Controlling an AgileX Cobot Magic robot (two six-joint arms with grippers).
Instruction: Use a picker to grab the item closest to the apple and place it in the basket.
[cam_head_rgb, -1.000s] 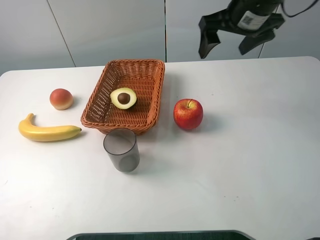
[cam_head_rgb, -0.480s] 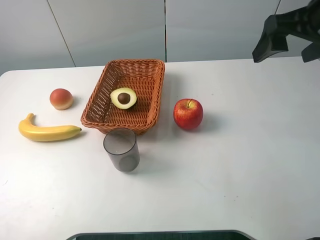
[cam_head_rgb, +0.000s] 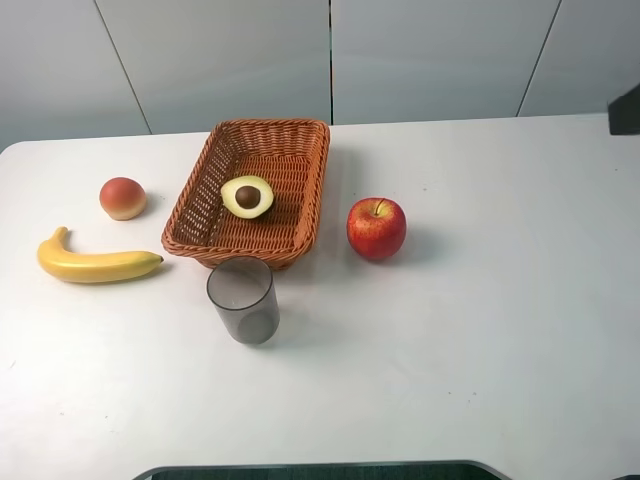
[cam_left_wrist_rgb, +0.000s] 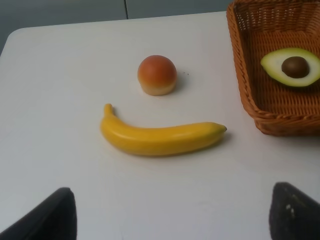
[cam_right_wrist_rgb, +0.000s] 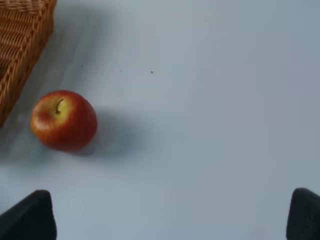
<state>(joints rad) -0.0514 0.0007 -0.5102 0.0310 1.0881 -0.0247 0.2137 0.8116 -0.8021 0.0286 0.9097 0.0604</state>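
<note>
The red apple (cam_head_rgb: 376, 227) stands on the white table just right of the wicker basket (cam_head_rgb: 296, 140). Half an avocado (cam_head_rgb: 247, 196) lies inside the basket, cut side up. In the right wrist view, my right gripper (cam_right_wrist_rgb: 167, 220) is open and empty, with its dark fingertips (cam_right_wrist_rgb: 27, 216) at the frame's corners; the apple (cam_right_wrist_rgb: 63, 120) sits well ahead of it. Only a dark sliver of the right arm (cam_head_rgb: 627, 108) shows in the exterior view. My left gripper (cam_left_wrist_rgb: 169, 217) is open too, hanging short of the banana (cam_left_wrist_rgb: 160, 137).
A grey translucent cup (cam_head_rgb: 243, 300) stands in front of the basket. A banana (cam_head_rgb: 95, 262) and a peach (cam_head_rgb: 122, 197) lie at the table's left. The table's front edge (cam_head_rgb: 320, 466) runs along the bottom.
The right arm has swung off to the right, leaving the exterior view almost entirely. The fruits, cup and basket have not moved.
</note>
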